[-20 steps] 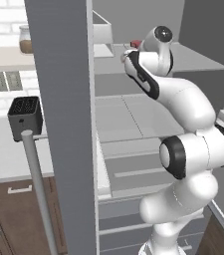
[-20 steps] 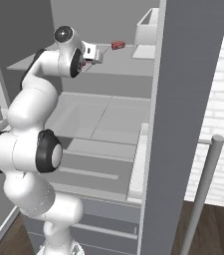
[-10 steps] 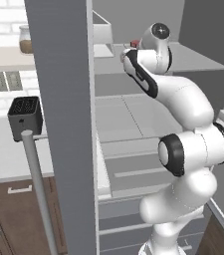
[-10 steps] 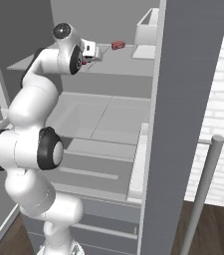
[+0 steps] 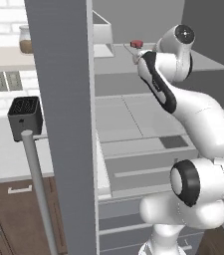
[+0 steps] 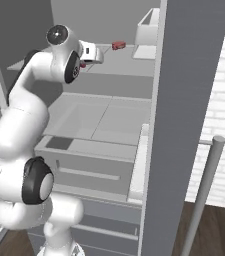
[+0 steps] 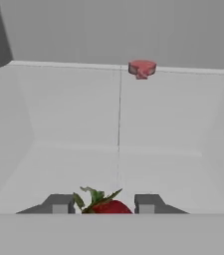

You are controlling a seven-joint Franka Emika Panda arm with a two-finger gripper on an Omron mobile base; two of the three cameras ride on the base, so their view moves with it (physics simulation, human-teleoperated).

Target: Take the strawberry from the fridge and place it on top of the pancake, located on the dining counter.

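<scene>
Closing, my gripper (image 7: 103,204) has narrowed onto the tiny red green-leafed strawberry (image 7: 107,204); fingertips (image 7: 59,203) flank it, grip unconfirmed. Next I'd judge lifting off the pale grey fridge shelf (image 7: 163,144).

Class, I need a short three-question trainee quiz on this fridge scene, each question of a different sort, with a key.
1. True or false: the strawberry lies between the fingertips of the gripper.
2. Multiple choice: the small red thing further back on the shelf is A) touching the strawberry, B) apart from it near the rear edge, C) in a drawer.
3. Fill in: the arm reaches into the open ___.

Key: 1 true; 2 B; 3 fridge.
</scene>
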